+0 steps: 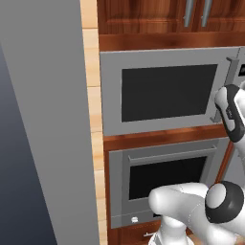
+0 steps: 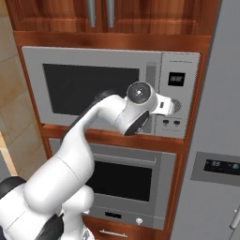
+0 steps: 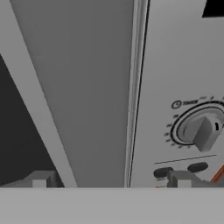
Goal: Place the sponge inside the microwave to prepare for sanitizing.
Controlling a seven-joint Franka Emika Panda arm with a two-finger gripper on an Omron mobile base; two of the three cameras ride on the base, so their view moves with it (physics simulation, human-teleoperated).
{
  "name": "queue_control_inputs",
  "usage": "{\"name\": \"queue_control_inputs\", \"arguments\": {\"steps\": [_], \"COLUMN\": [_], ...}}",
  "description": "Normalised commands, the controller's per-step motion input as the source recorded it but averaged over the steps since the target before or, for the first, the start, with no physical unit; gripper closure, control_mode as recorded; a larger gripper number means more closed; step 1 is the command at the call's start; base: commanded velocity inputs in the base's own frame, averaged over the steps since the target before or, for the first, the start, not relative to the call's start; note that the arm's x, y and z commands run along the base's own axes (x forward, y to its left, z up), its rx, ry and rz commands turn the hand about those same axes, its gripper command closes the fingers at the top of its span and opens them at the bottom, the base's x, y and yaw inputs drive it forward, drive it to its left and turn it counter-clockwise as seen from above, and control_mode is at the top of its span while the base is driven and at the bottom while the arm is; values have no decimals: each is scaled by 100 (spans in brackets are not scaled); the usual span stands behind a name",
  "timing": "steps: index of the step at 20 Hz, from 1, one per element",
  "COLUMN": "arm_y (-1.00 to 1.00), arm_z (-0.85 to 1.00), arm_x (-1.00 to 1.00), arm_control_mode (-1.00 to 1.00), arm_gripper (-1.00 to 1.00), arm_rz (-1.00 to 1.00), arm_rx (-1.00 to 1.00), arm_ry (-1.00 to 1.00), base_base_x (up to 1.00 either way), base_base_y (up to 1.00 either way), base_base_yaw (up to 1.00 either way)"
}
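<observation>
Light-grey built-in microwave [image 2: 108, 89], a big matte box with a dark glossy window, sits shut in the reddish wood cabinetry, door flush with the front, so the task looks barely begun: door not yet open, nothing placed inside. No green sponge can be made out, so its place cannot be told and fetching it seems still ahead. White arm reaches up to the seam between door and control panel; two-finger gripper [image 3: 109, 180] has its small dark fingertips [image 3: 40, 179] spread wide, holding nothing, one tip before the door edge, the other before the panel. Vertical grey door handle [image 2: 151, 79] runs smooth and bar-like beside the panel; round grey timer dial [image 3: 200, 129] with a raised ridge sits above two dark oval buttons [image 3: 179, 169]. Small black display [image 2: 176, 78] near the panel top. Below, grey oven with wide dark window [image 2: 122, 180], flat metal-looking front. Likely next: open the door.
</observation>
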Motion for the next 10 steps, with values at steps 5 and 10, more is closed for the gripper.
{"name": "queue_control_inputs", "arguments": {"steps": [5, 10], "arm_y": [-14, -17], "arm_z": [0, -10], "arm_x": [31, 33], "arm_control_mode": [-100, -100], "arm_gripper": [-100, -100], "arm_rz": [0, 0], "arm_rx": [0, 0], "arm_ry": [0, 0], "base_base_x": [0, 0], "base_base_y": [0, 0], "base_base_yaw": [0, 0]}}
